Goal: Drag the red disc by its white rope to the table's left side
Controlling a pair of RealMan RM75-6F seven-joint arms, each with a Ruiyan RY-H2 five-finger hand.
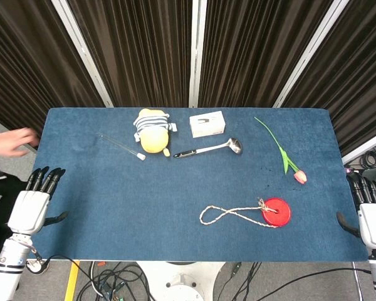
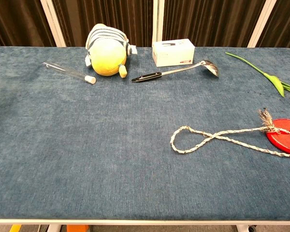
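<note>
Right now the red disc (image 1: 276,212) lies near the table's (image 1: 113,194) right edge, white rope (image 1: 229,214) looping leftward. Both hands, left hand (image 1: 32,204) and right hand (image 1: 370,213), wait off the table's sides, fingers spread, holding nothing.

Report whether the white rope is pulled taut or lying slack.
Slack: the white rope lies in a crossed loop on the table, tied to the red disc, untouched by either hand.

In the head view the left hand (image 1: 30,204) sits at the lower left of the frame, fingers (image 1: 45,179) straight and slightly apart, holding nothing. The right hand (image 1: 371,216) sits at the lower right edge, fingers likewise extended and empty.
</note>
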